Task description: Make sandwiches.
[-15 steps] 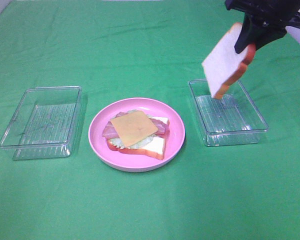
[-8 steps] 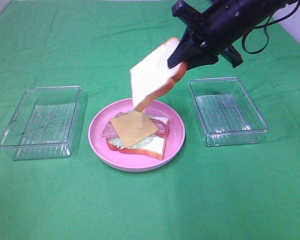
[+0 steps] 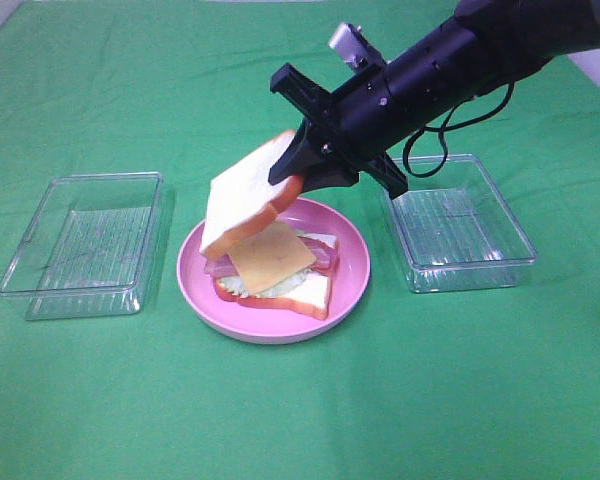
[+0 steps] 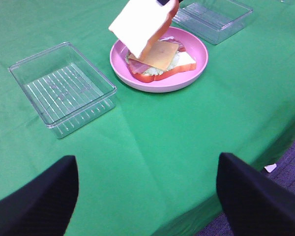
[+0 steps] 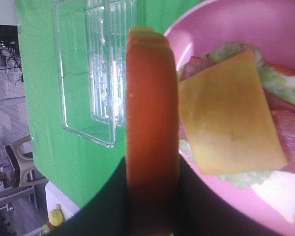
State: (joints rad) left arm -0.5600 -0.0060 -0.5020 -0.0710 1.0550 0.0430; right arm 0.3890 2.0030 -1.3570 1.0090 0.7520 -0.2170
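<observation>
Exterior high is showing a green cloth-covered table (image 3: 300,420) bearing two clear ribbed plastic trays (image 3: 83,243) (image 3: 456,222) flanking a round pink plate (image 3: 272,268). The black right gripper (image 3: 298,170) is clamping a white bread slice with orange-brown crust (image 3: 248,198), tilted above the plate's stack of bread, lettuce, bacon and yellow cheese (image 3: 272,265) — not touching it. The left gripper (image 4: 147,196) is hanging spread apart over the table's edge — grey floor is showing beyond.

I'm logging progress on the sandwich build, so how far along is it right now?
Done: bottom bread, lettuce, bacon and cheese are stacked on the pink plate. In hand: the right gripper holds the top bread slice tilted above the stack. Left: lay it flat and release.
</observation>
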